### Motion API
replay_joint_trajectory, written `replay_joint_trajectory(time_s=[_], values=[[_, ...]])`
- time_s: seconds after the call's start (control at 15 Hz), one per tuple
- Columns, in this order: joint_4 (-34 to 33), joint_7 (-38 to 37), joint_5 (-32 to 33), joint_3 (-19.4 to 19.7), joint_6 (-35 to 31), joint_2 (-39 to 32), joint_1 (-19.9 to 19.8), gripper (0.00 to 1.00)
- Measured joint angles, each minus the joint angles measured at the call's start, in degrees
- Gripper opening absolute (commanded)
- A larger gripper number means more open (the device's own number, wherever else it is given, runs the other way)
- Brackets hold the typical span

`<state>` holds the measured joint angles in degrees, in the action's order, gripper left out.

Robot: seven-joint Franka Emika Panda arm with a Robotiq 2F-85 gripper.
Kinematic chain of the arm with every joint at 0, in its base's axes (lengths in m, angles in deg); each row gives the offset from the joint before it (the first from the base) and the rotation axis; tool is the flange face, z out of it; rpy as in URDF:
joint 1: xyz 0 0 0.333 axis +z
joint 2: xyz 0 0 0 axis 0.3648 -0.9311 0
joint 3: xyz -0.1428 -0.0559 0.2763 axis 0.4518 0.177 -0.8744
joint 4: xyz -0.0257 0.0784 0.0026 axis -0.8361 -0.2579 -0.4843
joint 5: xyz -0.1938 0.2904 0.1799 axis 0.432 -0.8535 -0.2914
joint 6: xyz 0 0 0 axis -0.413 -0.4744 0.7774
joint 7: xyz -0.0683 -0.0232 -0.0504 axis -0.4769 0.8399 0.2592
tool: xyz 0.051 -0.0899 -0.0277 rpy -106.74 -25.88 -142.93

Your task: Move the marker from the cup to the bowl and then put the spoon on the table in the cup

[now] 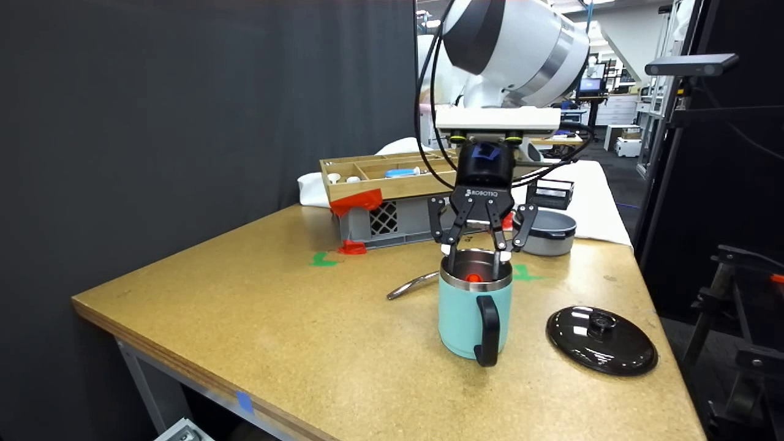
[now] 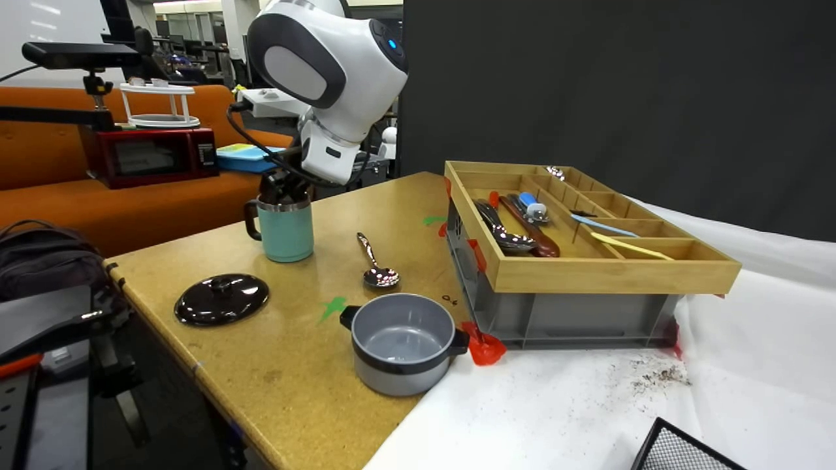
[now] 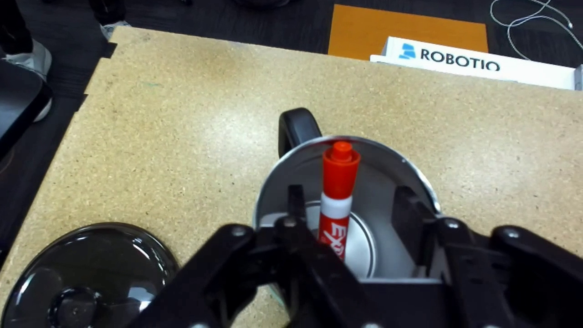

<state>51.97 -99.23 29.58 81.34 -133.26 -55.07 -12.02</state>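
Away from the edges of the surface (image 1: 275, 294), the marker (image 3: 340, 175) is flanked inside the cup (image 1: 462, 324) by the parted fingers (image 3: 412, 221) of the hand (image 1: 474, 266). Once centred between them, it is best clamped gently and drawn straight up.

Dk curtain (image 1: 214, 122) hangs, orange sofa (image 2: 130, 212) stands, dk flr (image 3: 205, 20) shows.

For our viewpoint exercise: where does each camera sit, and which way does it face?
Exterior view: nearer the cup, facing gripper and arm.
Exterior view: nearer the bowl, facing the cup; arm and gripper show.
Wrist view: above the cup, looking down at the marker; fingers show.
Both exterior views share cup, bowl, spoon, lid.
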Motion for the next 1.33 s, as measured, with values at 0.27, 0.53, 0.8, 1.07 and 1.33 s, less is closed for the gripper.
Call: replay_joint_trajectory(time_s=[0.27, 0.53, 0.8, 1.07, 1.33], values=[[0.0, 0.2, -0.8, 0.0, -0.9, -0.2, 0.1, 0.42], [0.7, 0.2, -0.8, -0.4, -0.9, -0.2, 0.5, 0.54], [1.4, 0.2, -1.0, -0.7, -0.9, -0.2, 1.0, 0.13], [1.4, 0.3, -2.1, -0.8, -0.9, -0.1, 1.0, 0.05], [1.5, 0.4, -3.0, -0.9, -0.9, 1.2, 1.0, 0.05]])
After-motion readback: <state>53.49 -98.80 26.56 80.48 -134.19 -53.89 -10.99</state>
